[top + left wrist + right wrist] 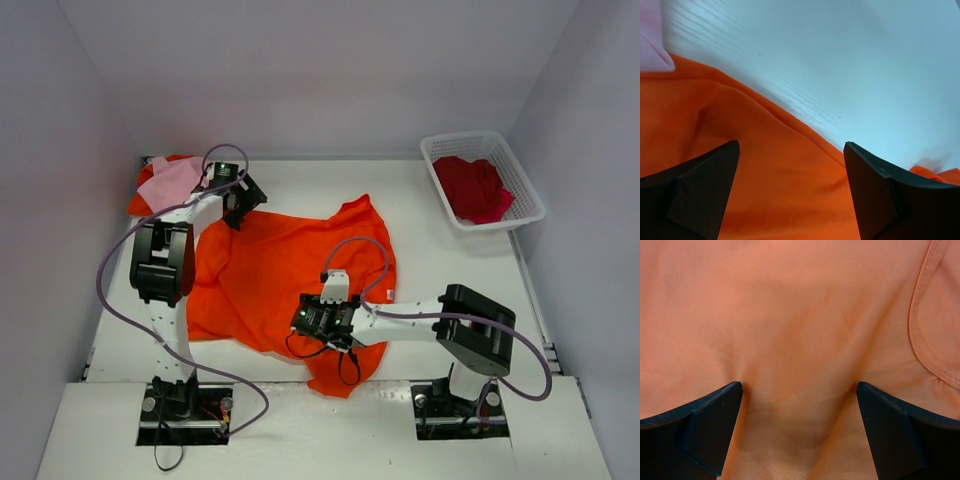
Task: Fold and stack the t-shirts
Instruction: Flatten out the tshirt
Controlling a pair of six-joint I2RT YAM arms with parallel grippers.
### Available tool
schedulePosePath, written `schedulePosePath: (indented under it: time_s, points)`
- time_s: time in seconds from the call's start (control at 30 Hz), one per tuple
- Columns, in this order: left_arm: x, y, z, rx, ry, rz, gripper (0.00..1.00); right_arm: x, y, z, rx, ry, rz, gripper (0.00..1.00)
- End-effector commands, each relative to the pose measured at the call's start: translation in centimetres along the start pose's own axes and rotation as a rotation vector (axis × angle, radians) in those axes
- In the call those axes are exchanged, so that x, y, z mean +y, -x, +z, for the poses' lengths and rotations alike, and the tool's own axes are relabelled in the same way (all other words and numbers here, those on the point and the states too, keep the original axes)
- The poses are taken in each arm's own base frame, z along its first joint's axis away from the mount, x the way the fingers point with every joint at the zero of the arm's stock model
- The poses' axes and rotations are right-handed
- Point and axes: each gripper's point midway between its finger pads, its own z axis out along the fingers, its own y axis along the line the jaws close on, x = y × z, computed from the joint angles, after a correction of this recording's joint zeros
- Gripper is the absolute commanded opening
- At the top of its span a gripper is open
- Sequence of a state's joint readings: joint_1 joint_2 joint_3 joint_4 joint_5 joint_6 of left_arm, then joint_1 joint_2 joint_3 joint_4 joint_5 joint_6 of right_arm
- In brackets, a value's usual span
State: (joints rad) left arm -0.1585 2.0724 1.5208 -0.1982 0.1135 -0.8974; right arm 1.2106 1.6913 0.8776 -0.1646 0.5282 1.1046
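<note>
An orange t-shirt (290, 275) lies spread and rumpled across the middle of the table. My left gripper (238, 205) is open at its far left edge, jaws wide over the orange cloth (765, 170) near the hem. My right gripper (308, 322) is open and pressed down on the shirt's near part; the cloth (800, 365) dimples between the fingers (705, 430). A pink shirt (170, 182) lies on another orange one at the far left; its corner shows in the left wrist view (652, 45). A red shirt (476, 188) lies in the basket.
A white mesh basket (528, 186) stands at the far right. White walls close in the table on three sides. Cables loop over both arms.
</note>
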Motion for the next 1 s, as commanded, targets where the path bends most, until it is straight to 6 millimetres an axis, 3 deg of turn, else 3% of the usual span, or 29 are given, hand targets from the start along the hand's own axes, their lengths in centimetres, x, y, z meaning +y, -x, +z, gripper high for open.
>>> schedulePosePath:
  time_s: [0.0, 0.33, 0.97]
  points:
    - [-0.9, 2.9, -0.6, -0.071, -0.021, 0.008, 0.80, -0.4, -5.1, 0.1, 0.135, -0.010, 0.029, 0.94]
    - [0.5, 3.0, 1.7, -0.079, 0.029, 0.020, 0.80, -1.1, -7.0, -1.6, 0.141, -0.034, 0.023, 0.94]
    - [0.4, 5.7, 1.5, -0.128, 0.058, 0.055, 0.80, -4.1, -9.6, -3.8, 0.155, -0.096, 0.061, 0.94]
